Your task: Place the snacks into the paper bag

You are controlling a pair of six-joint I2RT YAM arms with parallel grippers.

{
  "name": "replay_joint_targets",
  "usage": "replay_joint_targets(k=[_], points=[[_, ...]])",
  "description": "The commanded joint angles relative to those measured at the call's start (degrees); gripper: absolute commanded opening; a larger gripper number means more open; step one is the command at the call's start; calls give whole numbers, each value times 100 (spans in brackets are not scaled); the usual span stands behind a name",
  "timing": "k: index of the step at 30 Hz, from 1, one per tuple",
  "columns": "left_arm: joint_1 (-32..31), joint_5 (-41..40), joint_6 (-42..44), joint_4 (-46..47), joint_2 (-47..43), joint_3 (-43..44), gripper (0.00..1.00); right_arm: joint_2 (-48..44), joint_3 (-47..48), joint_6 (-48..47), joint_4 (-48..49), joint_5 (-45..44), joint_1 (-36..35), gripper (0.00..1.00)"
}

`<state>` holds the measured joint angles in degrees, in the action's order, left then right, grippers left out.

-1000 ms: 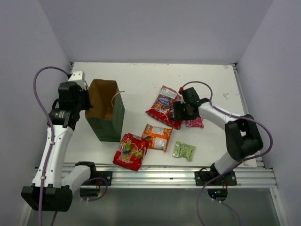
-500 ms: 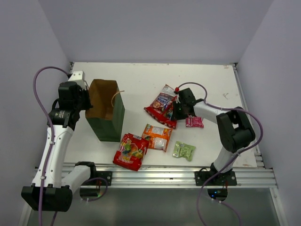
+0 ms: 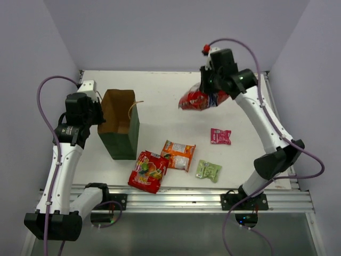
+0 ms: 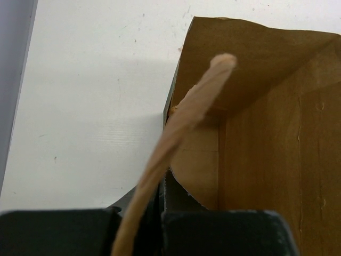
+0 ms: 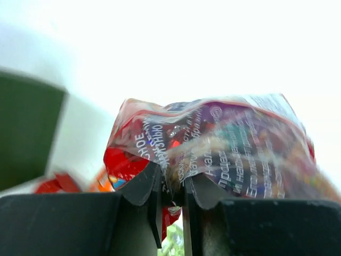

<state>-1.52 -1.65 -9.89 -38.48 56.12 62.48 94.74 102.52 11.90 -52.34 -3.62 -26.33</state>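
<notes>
top external view says i've barely started. my right claw point(image 3: 209, 89) is pinched tight on the edge of one big red packet point(image 3: 198, 100), which hangs in the air well right of the paper bag point(image 3: 123, 145) and a bit beyond it, not over the opening yet. my left claw point(image 3: 95, 113) is clamped on the bag's left rim with the thin loop handle point(image 4: 184, 114) loose over the fingers, so the bag stands upright with its mouth open.

on the table point(image 3: 160, 88), all on the bag's right side:
- second red packet point(image 3: 148, 170), just off the bag's near corner
- orange-white packet point(image 3: 178, 155), right next to that one
- pale green packet point(image 3: 208, 170), further right
- pink packet point(image 3: 220, 136), furthest from the bag

left wrist view shows only brown paper inside the bag, and i can't see the bottom, but all five snacks are outside anyway. so my guess is zero packed, one in the air, four to go.
</notes>
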Motion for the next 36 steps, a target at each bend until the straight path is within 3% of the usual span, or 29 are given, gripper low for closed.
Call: replay_joint_targets(k=[1, 4, 6, 11, 17, 32, 36], points=[[29, 139, -109, 227, -119, 28, 0, 69, 2179, -363, -530, -332, -153, 0], [20, 437, -180, 262, -127, -7, 0, 746, 4444, -382, -1005, -359, -478, 0], [3, 508, -224, 306, -110, -25, 0, 1002, 4916, -172, -911, -193, -566, 0], [-111, 701, -250, 376, -57, -34, 0, 529, 3970, 557, 951, 764, -883, 0], [-235, 850, -250, 446, -48, -104, 0, 1107, 4610, 1270, 1796, 1617, -1392, 0], [-481, 1035, -233, 473, -31, -96, 0, 1415, 4619, 2043, 3519, 1610, -2148, 0], [-525, 1105, -329, 526, 22, -78, 0, 1538, 4610, 2071, 3880, 1233, -2517, 0]])
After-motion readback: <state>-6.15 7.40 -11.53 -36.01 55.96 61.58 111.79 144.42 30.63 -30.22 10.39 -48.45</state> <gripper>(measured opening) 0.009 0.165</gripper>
